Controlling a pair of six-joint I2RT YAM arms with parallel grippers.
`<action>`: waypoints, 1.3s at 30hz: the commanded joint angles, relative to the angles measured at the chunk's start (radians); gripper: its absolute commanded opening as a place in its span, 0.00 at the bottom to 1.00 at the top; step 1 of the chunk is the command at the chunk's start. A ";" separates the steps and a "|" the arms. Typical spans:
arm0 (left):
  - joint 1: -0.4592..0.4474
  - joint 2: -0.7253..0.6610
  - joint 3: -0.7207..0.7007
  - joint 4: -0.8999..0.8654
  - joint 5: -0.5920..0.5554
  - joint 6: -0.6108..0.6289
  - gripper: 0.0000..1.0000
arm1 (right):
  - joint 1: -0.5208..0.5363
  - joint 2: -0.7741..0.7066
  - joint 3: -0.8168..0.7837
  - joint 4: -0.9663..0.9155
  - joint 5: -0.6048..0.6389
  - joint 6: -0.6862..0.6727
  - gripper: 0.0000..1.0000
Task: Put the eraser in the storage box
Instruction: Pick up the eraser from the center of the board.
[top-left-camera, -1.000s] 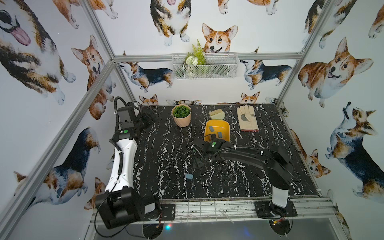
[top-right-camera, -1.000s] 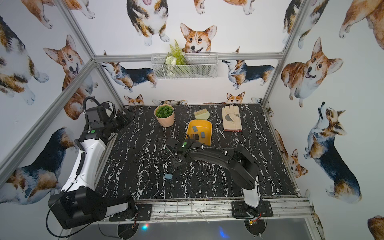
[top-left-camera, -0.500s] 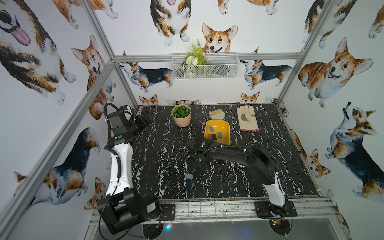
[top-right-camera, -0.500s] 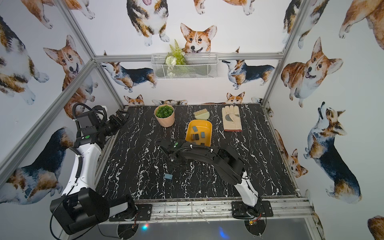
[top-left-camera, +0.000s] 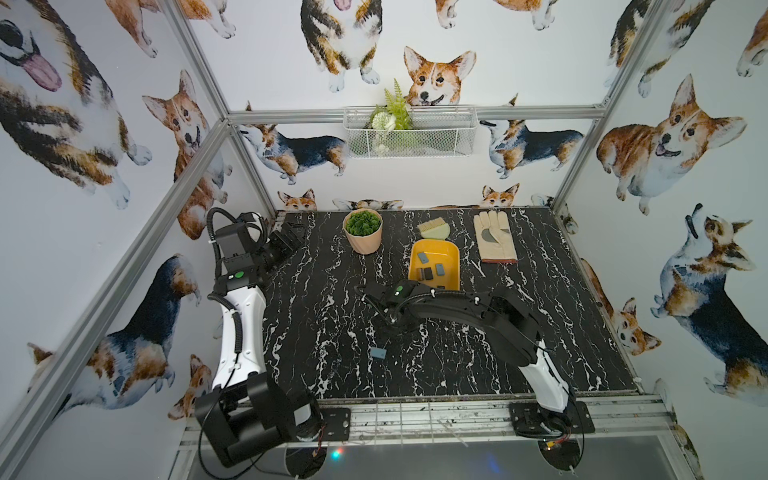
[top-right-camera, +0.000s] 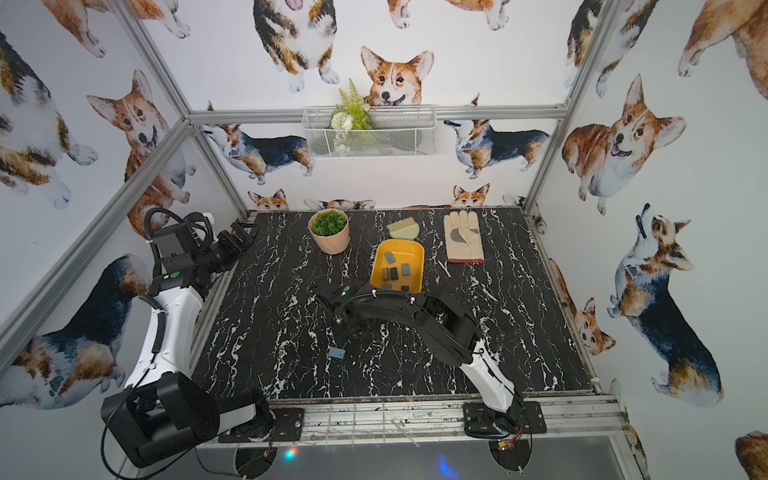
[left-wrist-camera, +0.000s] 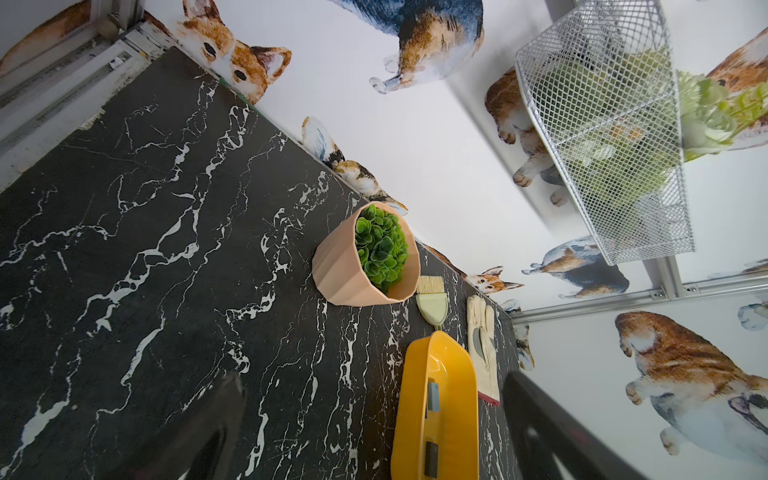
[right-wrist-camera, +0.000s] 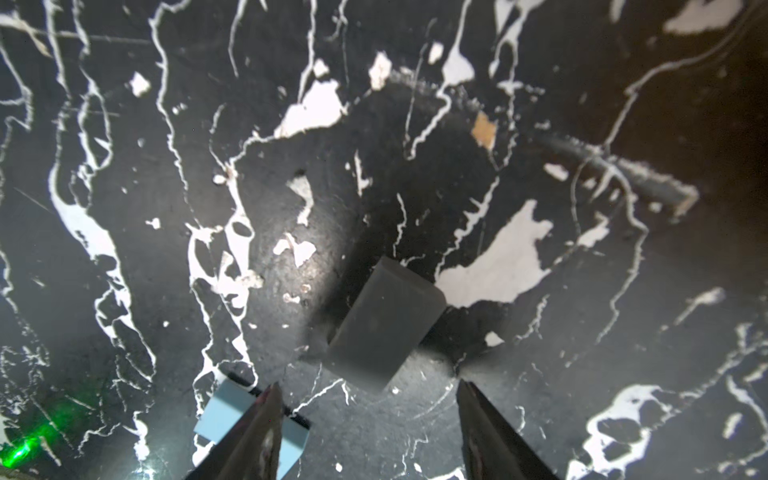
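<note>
The mustard-yellow storage box (top-left-camera: 453, 253) (top-right-camera: 417, 251) (left-wrist-camera: 415, 415) stands right of the table's middle with several small erasers inside. A light blue eraser (top-left-camera: 379, 353) (top-right-camera: 336, 353) (right-wrist-camera: 224, 411) lies on the black marble table, towards the front. In the right wrist view a dark grey eraser (right-wrist-camera: 384, 324) lies flat just ahead of my right gripper (right-wrist-camera: 368, 386) (top-left-camera: 390, 321), which is open and empty; the blue one sits partly behind one finger (right-wrist-camera: 266, 419). In both top views my right arm hides the dark eraser. My left gripper (top-left-camera: 291, 237) (left-wrist-camera: 372, 376) is open and empty at the table's far left.
A pink pot with a green plant (top-left-camera: 362, 231), a small hand brush (top-left-camera: 434, 229) and a work glove (top-left-camera: 495, 237) line the back of the table. A white wire basket (top-left-camera: 409, 133) hangs on the back wall.
My right arm has lowered over the table's middle. My left arm has barely moved. Both grippers stayed open.
</note>
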 joint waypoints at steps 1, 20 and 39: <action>0.004 0.001 -0.003 0.038 0.020 -0.009 1.00 | -0.009 0.011 0.015 -0.022 0.006 0.006 0.68; 0.014 0.011 -0.010 0.046 0.025 -0.017 1.00 | -0.008 0.071 0.077 -0.064 0.036 -0.022 0.40; 0.016 0.010 -0.014 0.053 0.028 -0.024 0.99 | 0.013 0.114 0.148 -0.120 0.105 -0.079 0.42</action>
